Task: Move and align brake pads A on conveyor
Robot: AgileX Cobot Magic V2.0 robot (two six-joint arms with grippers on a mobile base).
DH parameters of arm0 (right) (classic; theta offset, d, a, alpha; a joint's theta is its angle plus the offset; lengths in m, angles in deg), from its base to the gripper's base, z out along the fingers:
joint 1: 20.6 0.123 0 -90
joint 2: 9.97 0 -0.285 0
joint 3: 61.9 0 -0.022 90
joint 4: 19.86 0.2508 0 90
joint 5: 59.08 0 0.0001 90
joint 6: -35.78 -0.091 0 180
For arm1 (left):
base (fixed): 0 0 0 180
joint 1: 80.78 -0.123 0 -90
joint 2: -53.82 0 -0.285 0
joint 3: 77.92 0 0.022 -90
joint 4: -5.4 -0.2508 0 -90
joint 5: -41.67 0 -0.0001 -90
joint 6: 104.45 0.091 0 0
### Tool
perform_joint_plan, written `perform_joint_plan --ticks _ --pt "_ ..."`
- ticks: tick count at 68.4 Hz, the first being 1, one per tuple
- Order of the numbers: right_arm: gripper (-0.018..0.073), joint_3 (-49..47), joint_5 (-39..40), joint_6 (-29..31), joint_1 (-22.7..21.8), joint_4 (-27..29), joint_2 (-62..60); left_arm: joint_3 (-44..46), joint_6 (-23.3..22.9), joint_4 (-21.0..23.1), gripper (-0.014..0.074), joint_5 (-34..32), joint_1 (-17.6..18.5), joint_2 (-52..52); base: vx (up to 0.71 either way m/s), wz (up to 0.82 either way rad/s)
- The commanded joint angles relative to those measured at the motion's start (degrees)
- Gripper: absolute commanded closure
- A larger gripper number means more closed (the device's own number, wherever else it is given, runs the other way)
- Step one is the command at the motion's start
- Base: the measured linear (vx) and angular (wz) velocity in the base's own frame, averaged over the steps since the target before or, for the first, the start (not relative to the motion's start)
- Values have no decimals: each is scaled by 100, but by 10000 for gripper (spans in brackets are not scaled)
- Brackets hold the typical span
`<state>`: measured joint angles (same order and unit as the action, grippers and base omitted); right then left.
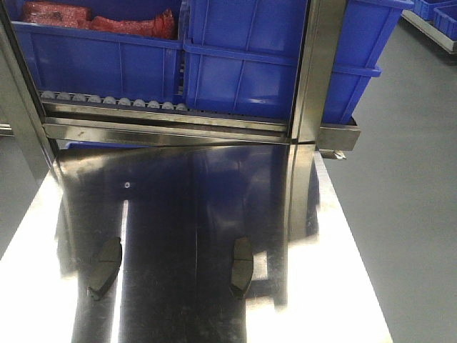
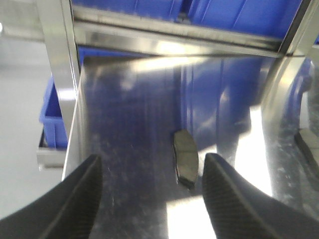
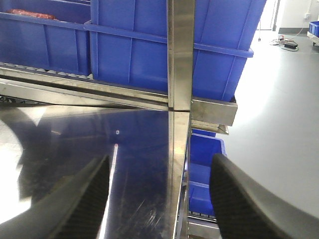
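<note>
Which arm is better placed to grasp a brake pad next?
Left. The left gripper is open with a brake pad lying just ahead on the steel tabletop; the right gripper faces the rack post and blue crates, no pad in view.

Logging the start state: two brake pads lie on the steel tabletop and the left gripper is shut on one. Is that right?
No. Two brake pads lie on the steel tabletop, but the left gripper is open; the left wrist view shows a pad lying untouched between its spread fingers.
</note>
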<state>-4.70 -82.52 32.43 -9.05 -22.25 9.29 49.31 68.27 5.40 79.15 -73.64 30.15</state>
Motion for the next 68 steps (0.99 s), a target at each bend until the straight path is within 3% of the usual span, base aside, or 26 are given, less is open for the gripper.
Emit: perform_joint_plan --ticks 1,24,44,51,57,68 --pt "127 -144 428 51 -6 -40 59 446 -142 0 168 -257 22 -497 0 0" --pt "127 -144 428 51 -6 -40 59 1785 -31 -36 168 601 22 -3119 0 0" --pt "127 -144 428 51 -6 -40 59 2476 119 76 168 673 27 -4918 0 0" --pt "127 -144 428 51 -6 -40 59 2588 462 378 168 664 44 -5364 0 0" --pt "127 -144 428 51 -6 -40 59 2682 728 582 168 660 177 -5701 0 0" --pt "127 -144 428 51 -6 -40 59 2850 728 612 168 391 514 -6228 0 0"
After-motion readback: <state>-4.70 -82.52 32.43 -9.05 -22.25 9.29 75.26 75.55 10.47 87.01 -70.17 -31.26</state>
